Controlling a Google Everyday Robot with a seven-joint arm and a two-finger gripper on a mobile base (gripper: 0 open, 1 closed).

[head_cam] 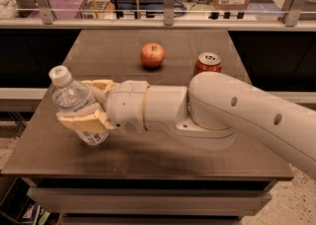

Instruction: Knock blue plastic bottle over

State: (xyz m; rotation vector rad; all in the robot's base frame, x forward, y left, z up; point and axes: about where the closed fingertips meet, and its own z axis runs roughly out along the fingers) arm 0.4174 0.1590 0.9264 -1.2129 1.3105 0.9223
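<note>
The blue plastic bottle (70, 96) is clear with a white cap and stands at the table's front left, leaning to the left. My gripper (87, 103) reaches in from the right, and its tan fingers (83, 121) straddle the bottle's lower half, one in front and one behind. The jaws are closed and the bottle fills the gap between them. They press on it. The bottle's base is partly hidden by the front finger.
A red apple (152, 55) sits at the middle back of the dark table (148, 155). A red soda can (207, 63) stands to its right, just behind my arm. A rail and shelves run behind the table.
</note>
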